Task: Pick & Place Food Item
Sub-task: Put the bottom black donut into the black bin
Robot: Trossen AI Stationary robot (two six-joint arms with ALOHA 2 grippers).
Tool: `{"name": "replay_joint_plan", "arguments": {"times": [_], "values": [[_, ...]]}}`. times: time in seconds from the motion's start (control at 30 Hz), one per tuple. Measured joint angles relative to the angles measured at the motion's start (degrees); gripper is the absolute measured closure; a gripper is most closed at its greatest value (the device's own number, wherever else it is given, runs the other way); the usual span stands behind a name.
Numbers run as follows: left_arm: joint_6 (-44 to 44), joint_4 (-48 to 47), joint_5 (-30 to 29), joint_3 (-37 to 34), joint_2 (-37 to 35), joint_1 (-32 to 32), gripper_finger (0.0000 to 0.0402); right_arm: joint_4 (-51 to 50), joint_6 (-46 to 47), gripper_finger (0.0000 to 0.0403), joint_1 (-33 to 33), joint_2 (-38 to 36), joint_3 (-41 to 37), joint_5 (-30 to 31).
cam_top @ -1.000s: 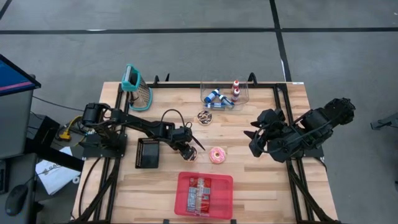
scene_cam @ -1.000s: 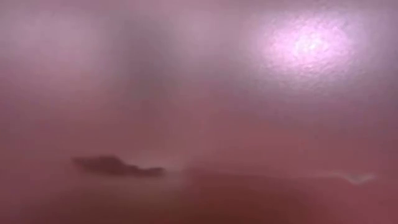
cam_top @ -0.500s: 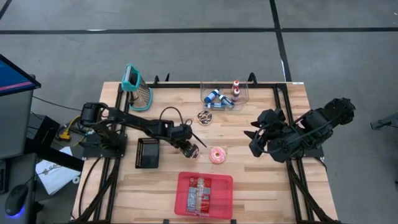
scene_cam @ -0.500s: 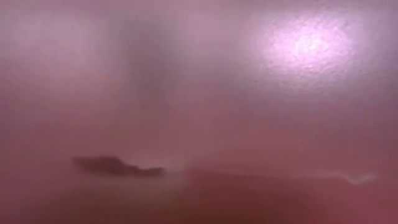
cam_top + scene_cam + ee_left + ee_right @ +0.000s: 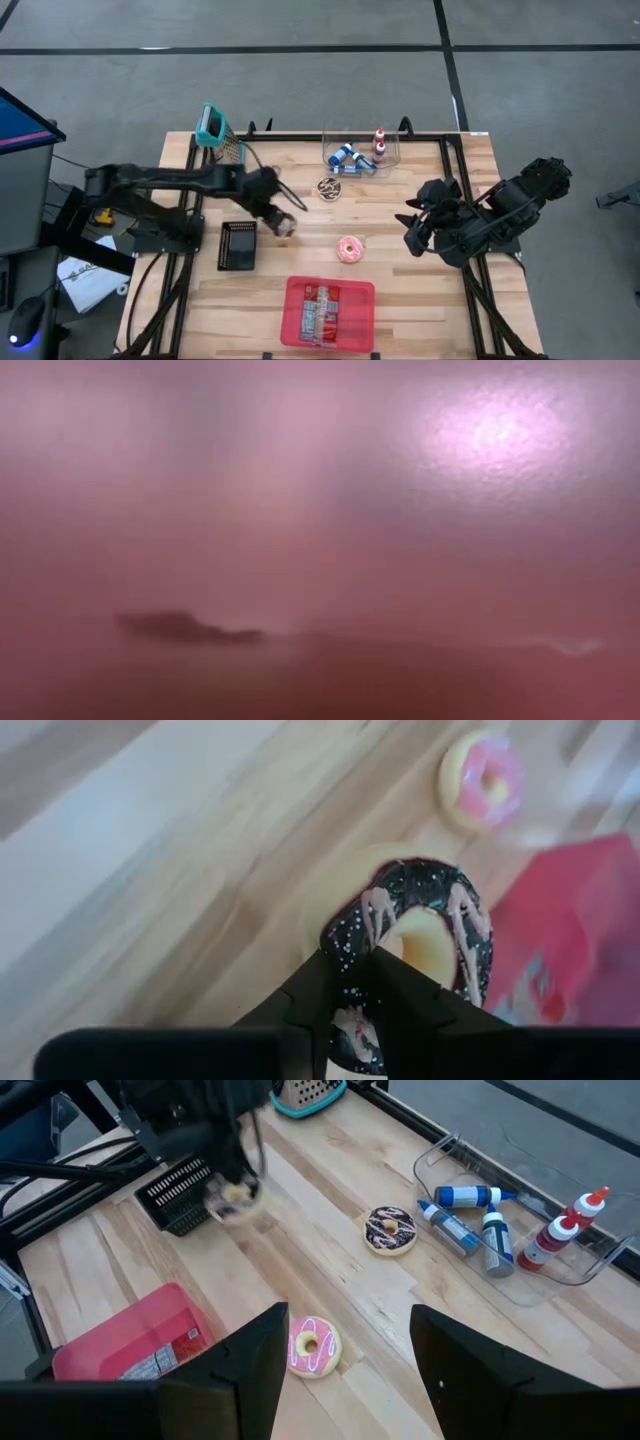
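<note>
So the left gripper (image 5: 355, 985) is pinching a chocolate-frosted donut (image 5: 420, 945) by its rim, fingers (image 5: 315, 995) clamped tight on the sprinkled edge, and in the wrist cam the donut hangs clear above the wood table (image 5: 420, 290). In the overhead view that gripper (image 5: 283, 224) sits a bit left of table center, w/ the black mesh tray (image 5: 238, 245) just at its 8 o'clock. A pink-frosted donut (image 5: 350, 249) lies flat on the table at about 4 o'clock from the gripper, near but not touching. A second chocolate donut (image 5: 329, 188) sits at roughly 1 o'clock, close to the clear bin (image 5: 390, 165) holding blue and red squeeze bottles (image 5: 348, 156). A red tray (image 5: 328, 311) w/ a packet inside is at the near edge, about 5 o'clock from the held donut. A teal-handled grater (image 5: 219, 137) stands at the far left corner, approx 11 o'clock. The right gripper (image 5: 345, 1355) waits over the right side of the table, fingers spread apart w/ nothing between them. The low cam is just a pinkish blur, can't tell anything from it.
</note>
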Motion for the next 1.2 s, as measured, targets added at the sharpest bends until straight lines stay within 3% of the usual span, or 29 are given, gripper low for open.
{"name": "replay_joint_plan", "arguments": {"times": [0.4, 0.57, 0.77, 0.97, 1.2], "values": [[-5.1, -28.0, 2.9, 0.0, -16.8, -0.3, 0.0344, -0.1, 0.0, 0.0201, 0.6, 0.0, 0.0, 1.2], [3.6, -32.7, -4.4, 0.0, -17.9, -1.7, 0.0344, -0.1, -0.4, 0.0201, 0.6, 0.0, 0.0, 1.8], [9.9, -31.4, -13.6, 0.0, -17.0, -4.1, 0.0344, -0.1, 1.1, 0.0201, 0.6, 0.0, 0.0, 2.2], [10.5, -30.2, -14.4, -2.6, -15.6, -6.4, 0.0344, -0.1, 2.9, 0.0201, 0.6, 0.0, 0.0, 2.2], [10.1, -25.1, -16.7, -8.6, -15.6, -13.8, 0.0344, -0.5, 4.7, 0.0201, 0.6, 0.0, 0.0, 2.5]]}}
